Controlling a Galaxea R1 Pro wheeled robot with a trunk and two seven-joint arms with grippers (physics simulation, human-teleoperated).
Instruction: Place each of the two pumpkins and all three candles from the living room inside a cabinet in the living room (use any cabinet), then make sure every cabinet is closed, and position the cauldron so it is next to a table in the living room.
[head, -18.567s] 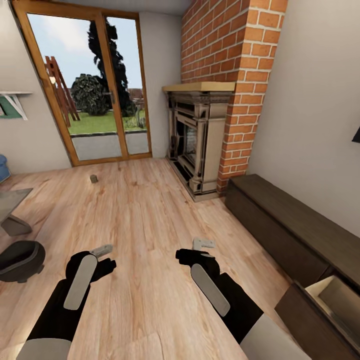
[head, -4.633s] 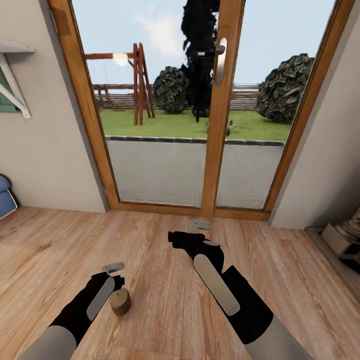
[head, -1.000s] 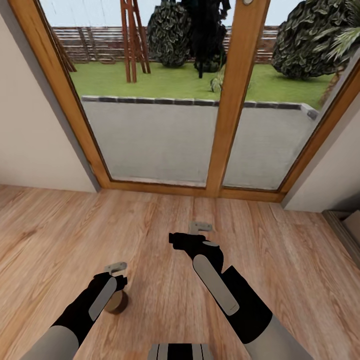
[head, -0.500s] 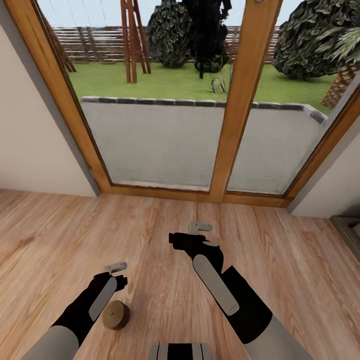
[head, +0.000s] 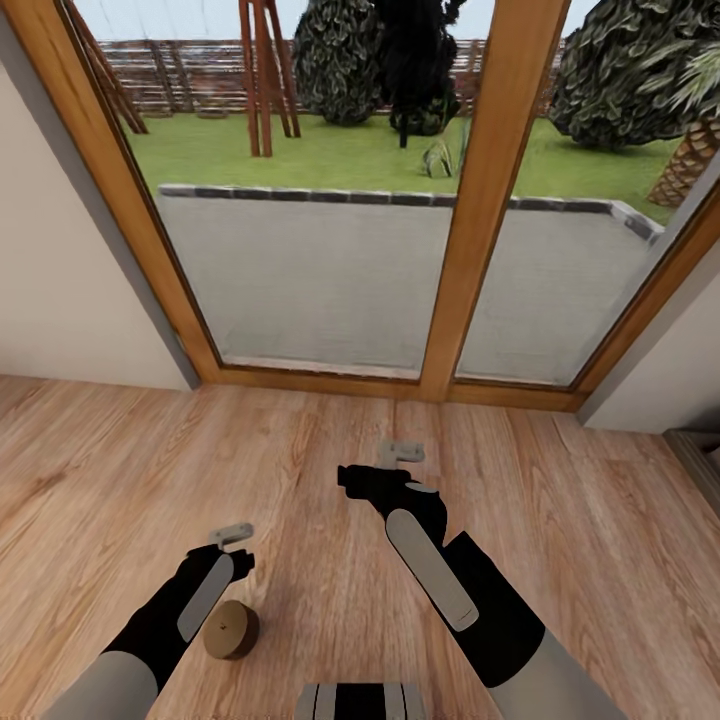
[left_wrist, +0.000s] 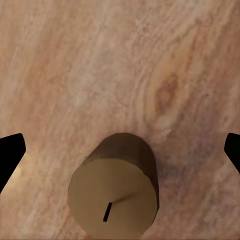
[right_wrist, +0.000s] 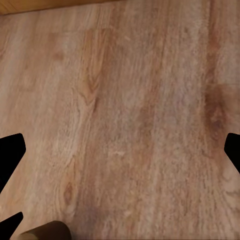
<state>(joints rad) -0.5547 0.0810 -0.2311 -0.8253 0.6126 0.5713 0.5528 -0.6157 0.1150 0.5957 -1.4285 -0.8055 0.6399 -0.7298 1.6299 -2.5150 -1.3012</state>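
Glass patio doors in an orange wood frame (head: 480, 200) span the wall ahead, the light wood plank floor (head: 560, 500) of the living room spreading below them. The robot's two black arms reach over the planks, and in the half second past the head camera has barely shifted. The right tool (head: 400, 452) hangs empty above bare floor, its dark fingertips (right_wrist: 10, 150) spread wide. The left tool (head: 232, 533) is likewise released, its fingertips (left_wrist: 11, 155) well apart on either side of the short brown wax candle (left_wrist: 116, 192), which stands upright on the floor just below the wrist (head: 231, 629). A second ago the forearm half-covered the candle; now its whole top shows. Judged from this, the tool is lined up for a grasp not yet made.
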